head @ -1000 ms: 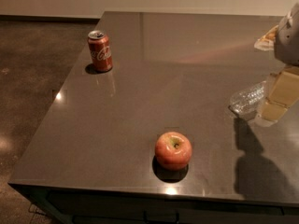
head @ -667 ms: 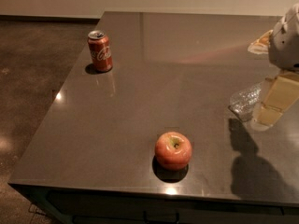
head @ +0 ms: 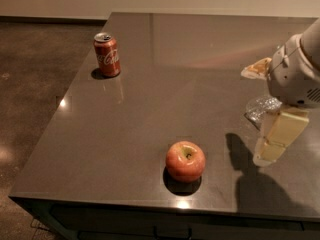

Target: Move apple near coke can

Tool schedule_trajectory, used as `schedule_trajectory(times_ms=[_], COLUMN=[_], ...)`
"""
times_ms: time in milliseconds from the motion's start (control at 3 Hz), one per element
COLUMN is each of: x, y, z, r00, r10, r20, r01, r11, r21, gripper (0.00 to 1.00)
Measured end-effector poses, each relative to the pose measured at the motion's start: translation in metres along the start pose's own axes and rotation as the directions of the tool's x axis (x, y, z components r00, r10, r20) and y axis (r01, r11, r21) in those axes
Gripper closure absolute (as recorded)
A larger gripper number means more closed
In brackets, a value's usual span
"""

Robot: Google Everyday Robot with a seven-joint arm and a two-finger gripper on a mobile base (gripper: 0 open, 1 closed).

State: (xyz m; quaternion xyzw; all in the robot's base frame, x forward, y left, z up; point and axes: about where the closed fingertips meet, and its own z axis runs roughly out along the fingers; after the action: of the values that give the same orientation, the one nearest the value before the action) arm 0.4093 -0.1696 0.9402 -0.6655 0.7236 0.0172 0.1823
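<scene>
Currently the dark grey desk (head: pixel 200 44) fills most of the view, its polished top catching glare; brown floor (head: pixel 30 84) shows to the left. Next in size, the white arm housing (head: pixel 295 79) enters from the right edge. The pale yellow claw (head: pixel 267 156) hangs below it, angled down and leftward, its tip low over the right side of the desk. Claw state: cannot tell whether wide or narrow; nothing visibly held. Its shadow (head: pixel 242 156) falls on the desk to its left, between claw and fruit. The apple (head: pixel 185 160) sits with its stem dimple up, close to the near edge, slightly right of centre. Relative to the claw, the apple is to the left and a touch nearer: near, but clearly apart, no contact. Judgement: the claw's tilt toward the apple reads as an approach for a grasp not yet made, so the task is at its start. The coke can (head: pixel 107 54) stands upright at the far left, close to the left edge and well apart from the apple, so the carry must run diagonally across the desk, far and left. Judgement: the round apple may roll if nudged off-centre, and the set-down should stop short of the can so as not to tip it. Smallest: a clear plastic bottle (head: pixel 262 106) shows just behind the claw, partly hidden by it. A small pale-orange piece is attached to the left side of the wrist, not identifiable.
</scene>
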Motion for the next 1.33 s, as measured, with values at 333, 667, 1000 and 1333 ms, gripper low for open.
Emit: schedule_trajectory(times_ms=[333, 667, 1000, 1333], x=[-0.011, -0.023, -0.038, -0.053], y=[0.019, 0.037, 0.052, 0.063], z=[0.016, 0.038, 0.055, 0.066], r00=[0.998, 0.994, 0.991, 0.988], r10=[-0.046, -0.078, -0.089, -0.081], r20=[0.042, 0.078, 0.096, 0.129], r01=[0.047, 0.083, 0.099, 0.099], r11=[0.9987, 0.9946, 0.9888, 0.9854], r21=[-0.021, -0.063, -0.112, -0.139], gripper=[0.00, 0.00, 0.00, 0.00])
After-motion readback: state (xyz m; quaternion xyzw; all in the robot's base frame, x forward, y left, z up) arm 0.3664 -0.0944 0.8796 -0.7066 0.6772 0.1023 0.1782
